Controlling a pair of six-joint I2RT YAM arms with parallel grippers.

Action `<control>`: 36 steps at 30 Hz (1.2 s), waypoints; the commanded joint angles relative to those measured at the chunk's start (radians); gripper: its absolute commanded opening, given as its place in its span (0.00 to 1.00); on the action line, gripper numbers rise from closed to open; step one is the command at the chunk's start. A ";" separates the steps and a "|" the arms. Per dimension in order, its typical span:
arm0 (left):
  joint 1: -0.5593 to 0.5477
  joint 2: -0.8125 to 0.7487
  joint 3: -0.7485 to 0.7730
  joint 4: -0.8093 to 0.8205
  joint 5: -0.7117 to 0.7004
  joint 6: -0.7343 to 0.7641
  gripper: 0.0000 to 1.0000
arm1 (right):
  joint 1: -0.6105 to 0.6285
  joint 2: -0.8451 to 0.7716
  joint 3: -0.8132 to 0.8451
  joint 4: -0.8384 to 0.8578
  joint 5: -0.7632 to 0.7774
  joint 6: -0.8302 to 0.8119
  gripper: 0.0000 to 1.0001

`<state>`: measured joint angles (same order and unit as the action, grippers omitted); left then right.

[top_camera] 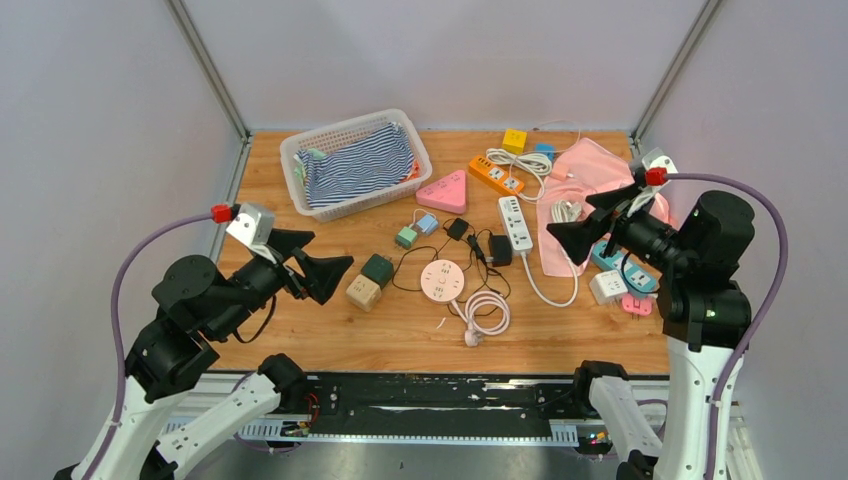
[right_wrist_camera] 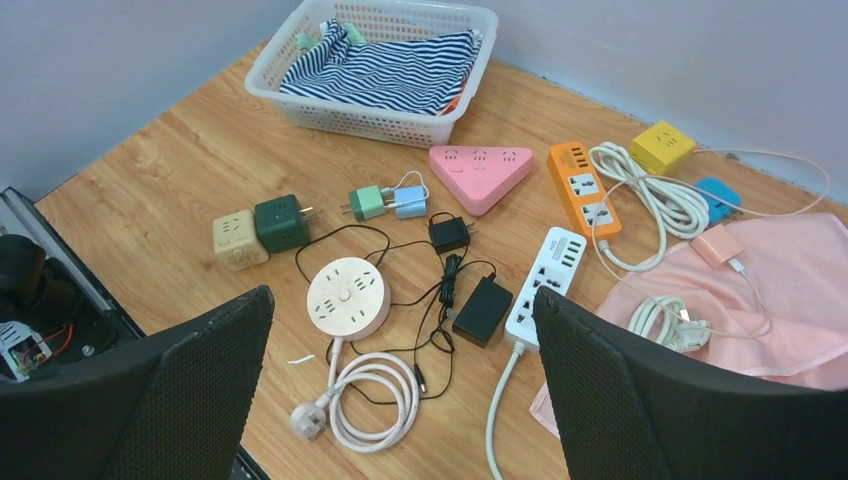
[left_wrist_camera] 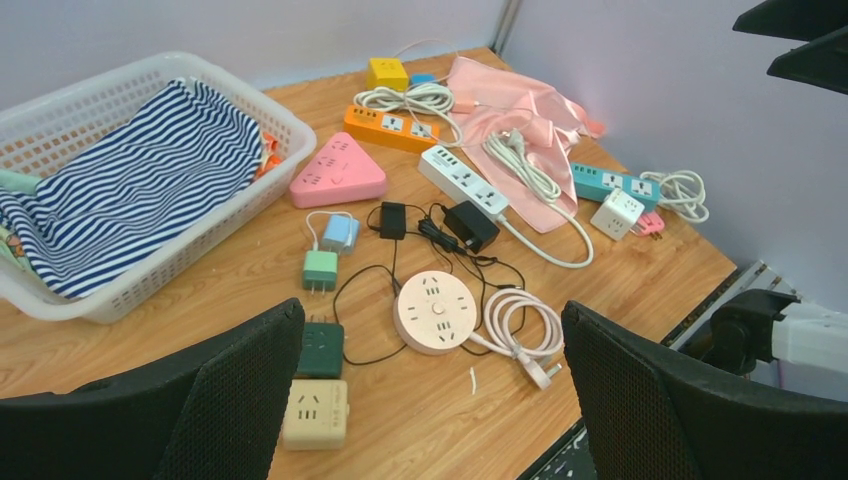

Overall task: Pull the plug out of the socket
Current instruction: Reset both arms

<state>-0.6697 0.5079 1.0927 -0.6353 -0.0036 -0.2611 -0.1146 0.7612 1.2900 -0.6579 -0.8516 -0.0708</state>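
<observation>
Left claw (top_camera: 322,255) and right claw (top_camera: 572,216) both gape wide, empty. The teal strip (left_wrist_camera: 612,182) shows from the left wrist, not the right.

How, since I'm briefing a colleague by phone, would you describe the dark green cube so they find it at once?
Find the white basket at the far left of the table, then come toward the near edge to two touching cubes. The dark green cube is the farther one, against a beige cube; it is much darker than the small mint adapter beyond it.
</observation>
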 commanded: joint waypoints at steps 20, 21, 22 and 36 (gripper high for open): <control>0.005 -0.028 -0.080 0.040 -0.059 0.092 1.00 | -0.018 0.025 -0.149 0.178 0.180 0.145 1.00; 0.005 -0.032 -0.090 0.055 -0.056 0.097 1.00 | -0.018 0.038 -0.153 0.180 0.180 0.144 1.00; 0.005 -0.036 -0.097 0.068 -0.053 0.103 1.00 | -0.018 0.054 -0.153 0.179 0.172 0.138 1.00; 0.005 -0.023 -0.128 0.098 -0.071 0.175 1.00 | -0.151 0.167 -0.063 0.104 -0.091 0.022 1.00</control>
<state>-0.6697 0.4850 0.9859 -0.5510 -0.0570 -0.1253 -0.2054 0.9409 1.1900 -0.5346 -0.8474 -0.0025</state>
